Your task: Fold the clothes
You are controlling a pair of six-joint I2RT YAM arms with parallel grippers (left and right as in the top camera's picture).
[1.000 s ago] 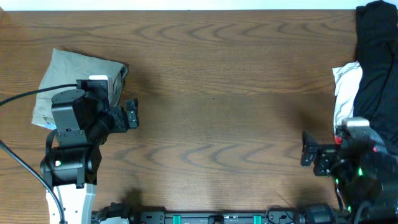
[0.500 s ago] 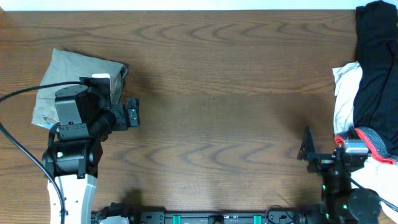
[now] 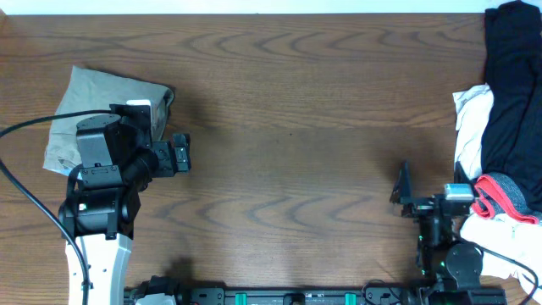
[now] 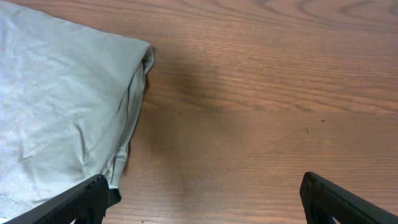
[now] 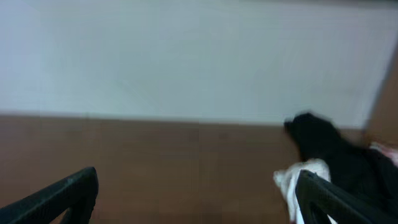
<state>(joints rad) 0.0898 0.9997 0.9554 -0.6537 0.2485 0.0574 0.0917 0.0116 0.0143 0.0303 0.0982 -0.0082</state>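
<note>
Left and right jaws gape empty; khaki shorts (image 3: 89, 95) lie folded, squarish, tilted.

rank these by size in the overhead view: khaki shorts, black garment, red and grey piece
1-2. khaki shorts and black garment: look alike; the left arm covers part of one, the frame edge cuts the other.
3. red-and-grey piece: clearly smallest.
</note>
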